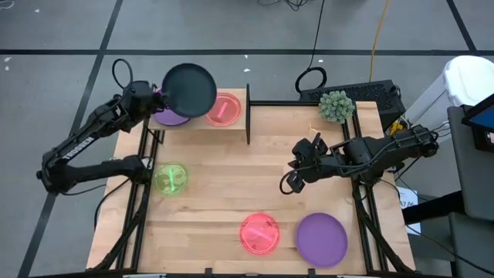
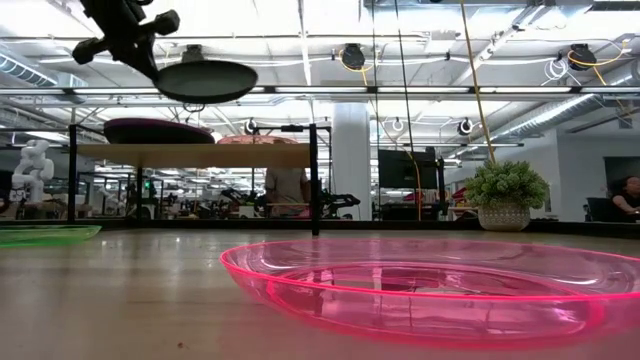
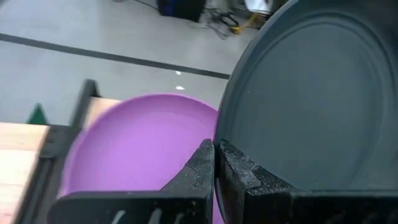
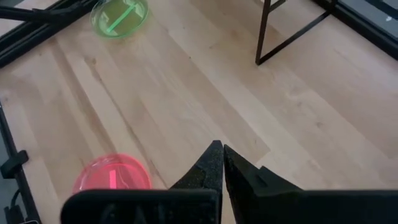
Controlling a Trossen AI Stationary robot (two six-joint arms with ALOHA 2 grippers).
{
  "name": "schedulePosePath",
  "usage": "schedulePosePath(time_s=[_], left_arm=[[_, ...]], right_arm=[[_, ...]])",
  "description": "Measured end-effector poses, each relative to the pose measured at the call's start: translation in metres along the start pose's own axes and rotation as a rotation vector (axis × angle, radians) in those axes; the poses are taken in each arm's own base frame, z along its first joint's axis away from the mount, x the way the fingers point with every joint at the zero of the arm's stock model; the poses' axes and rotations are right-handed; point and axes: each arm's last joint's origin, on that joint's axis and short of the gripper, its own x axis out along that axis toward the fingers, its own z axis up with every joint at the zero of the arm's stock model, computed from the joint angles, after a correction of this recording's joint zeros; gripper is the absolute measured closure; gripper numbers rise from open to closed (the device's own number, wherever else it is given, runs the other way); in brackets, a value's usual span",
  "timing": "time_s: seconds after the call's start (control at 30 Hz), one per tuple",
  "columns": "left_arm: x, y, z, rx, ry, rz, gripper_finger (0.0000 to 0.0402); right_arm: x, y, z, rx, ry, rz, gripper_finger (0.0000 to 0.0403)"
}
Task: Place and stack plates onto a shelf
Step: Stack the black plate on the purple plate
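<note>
Bright even light from ceiling strip lights (image 2: 300, 30), soft shadows, blurred pink plate (image 2: 430, 290) up close

A gripper (image 2: 150, 62) holds a dark plate (image 2: 206, 81) above the shelf (image 2: 195, 154); a pink plate (image 2: 440, 290) lies nearest.

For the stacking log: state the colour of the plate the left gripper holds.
Dark teal-black plate, clearest in the high view.

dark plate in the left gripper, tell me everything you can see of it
The dark plate is round, shallow and matte teal-black, plastic by its look, with a flat centre and raised rim. The left gripper is shut on its edge and holds it in the air, roughly level, above the shelf, over the purple plate and partly over the pink plate. Nothing but the fingers touches it.
</note>
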Motion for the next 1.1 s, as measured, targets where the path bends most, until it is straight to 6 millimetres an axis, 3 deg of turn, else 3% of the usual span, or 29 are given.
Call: schedulePosePath(time_s=[0.27, 0.67, 1.1], left_arm=[[0.012, 0.013, 0.010, -0.025, -0.025, 0.112, 0.0394], [0.014, 0.026, 0.014, -0.067, -0.018, 0.191, 0.0394], [-0.003, 0.043, 0.008, -0.095, 0.009, 0.253, 0.0394]], right_arm=[[0.002, -0.004, 0.005, -0.035, -0.066, -0.063, 0.0403], [0.003, -0.006, 0.007, -0.041, -0.063, -0.068, 0.0403], [0.003, -0.006, 0.007, -0.050, -0.062, -0.069, 0.0403]])
